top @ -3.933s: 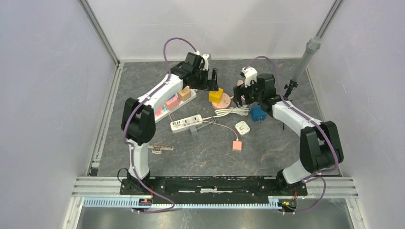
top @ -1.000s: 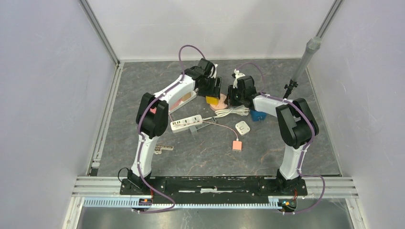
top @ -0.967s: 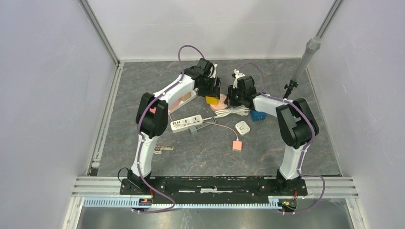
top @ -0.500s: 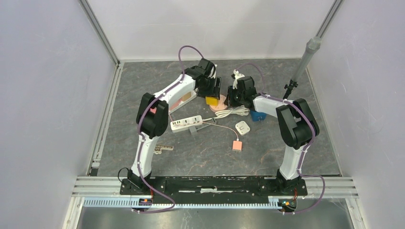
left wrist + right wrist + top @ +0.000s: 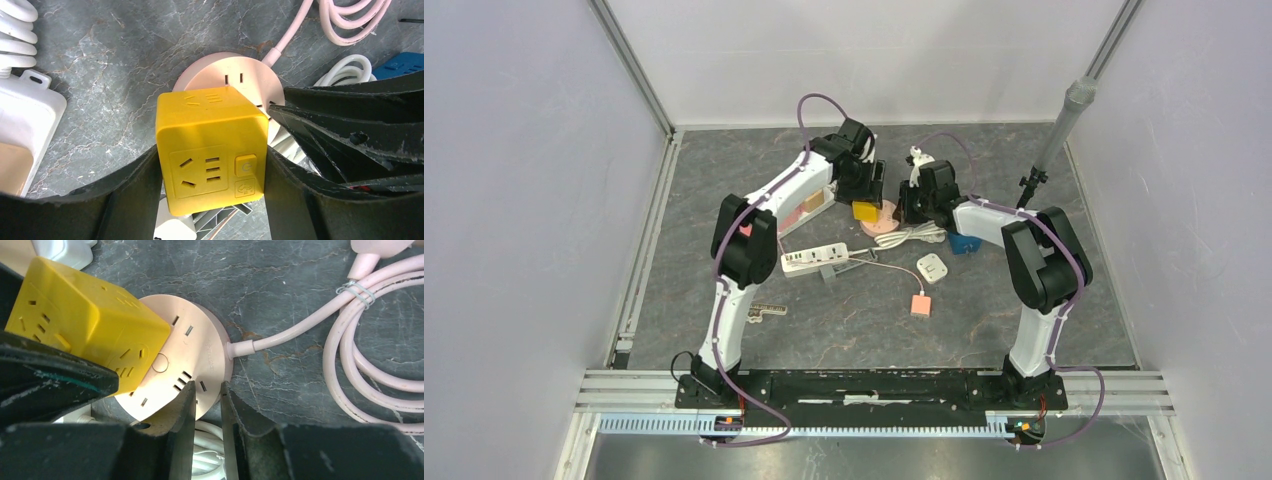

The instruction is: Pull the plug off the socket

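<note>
Grey marbled bench (image 5: 824,330), white walls on three sides.

Top view: both arms reach to the far middle. The left claw (image 5: 865,203) is at the yellow cube plug (image 5: 864,211). The right claw (image 5: 908,208) meets it from the other side, at the pink round socket (image 5: 888,224), which lies flat on the bench w/ the cube on top. A white power strip (image 5: 816,258) lies nearer the bases, and a blue block (image 5: 964,243) sits beside the right forearm.

Left wrist view: cube is clamped btwn the two fingers (image 5: 132,185), one pad on each side face, the claw spread to the cube's width. The cube's outlet face and small button face the camera. The socket shows behind it, slots visible.

Right wrist view: fingers (image 5: 182,415) are nearly together, at the socket's rim. The cube sits tilted on the socket's left part; can't tell if its pins are in. A pink cord (image 5: 300,335) leaves the socket's side toward a coil on the right.
</note>
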`<state>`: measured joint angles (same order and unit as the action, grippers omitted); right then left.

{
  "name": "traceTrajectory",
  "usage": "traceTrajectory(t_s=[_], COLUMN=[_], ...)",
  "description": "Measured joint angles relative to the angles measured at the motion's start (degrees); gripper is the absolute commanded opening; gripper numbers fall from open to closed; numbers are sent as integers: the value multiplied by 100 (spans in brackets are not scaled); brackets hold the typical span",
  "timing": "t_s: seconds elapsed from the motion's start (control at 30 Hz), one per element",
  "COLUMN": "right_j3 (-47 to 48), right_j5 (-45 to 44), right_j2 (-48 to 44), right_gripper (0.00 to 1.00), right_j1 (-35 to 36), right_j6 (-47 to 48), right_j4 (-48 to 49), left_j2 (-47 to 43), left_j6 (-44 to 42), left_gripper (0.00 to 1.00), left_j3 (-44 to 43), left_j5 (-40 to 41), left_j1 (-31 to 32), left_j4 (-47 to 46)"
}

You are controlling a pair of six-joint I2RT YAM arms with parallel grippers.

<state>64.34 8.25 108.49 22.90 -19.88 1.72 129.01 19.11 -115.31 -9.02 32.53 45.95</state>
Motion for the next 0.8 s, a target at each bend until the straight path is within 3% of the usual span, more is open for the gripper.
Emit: traceTrajectory(t_s=[0.2,0.5,0.6,0.8], right_j3=[-201,-179,-125,-103], right_j5=[267,352,339,221], right_j2=[-11,0,24,26], right_gripper=[33,39,43,41], right_j1=[-9,-13,-11,4], right_j6=[186,330,374,505], right_j4=[378,350,282,221], left_j2=[37,83,83,168], left_j6=[98,39,-35,-17], left_gripper=[18,19,20,20], left_j3=[42,-133,-146,-197], left_j5=[-155,584,387,-166], left_j1=[-98,201,160,13], left_j4=[-13,175,170,168])
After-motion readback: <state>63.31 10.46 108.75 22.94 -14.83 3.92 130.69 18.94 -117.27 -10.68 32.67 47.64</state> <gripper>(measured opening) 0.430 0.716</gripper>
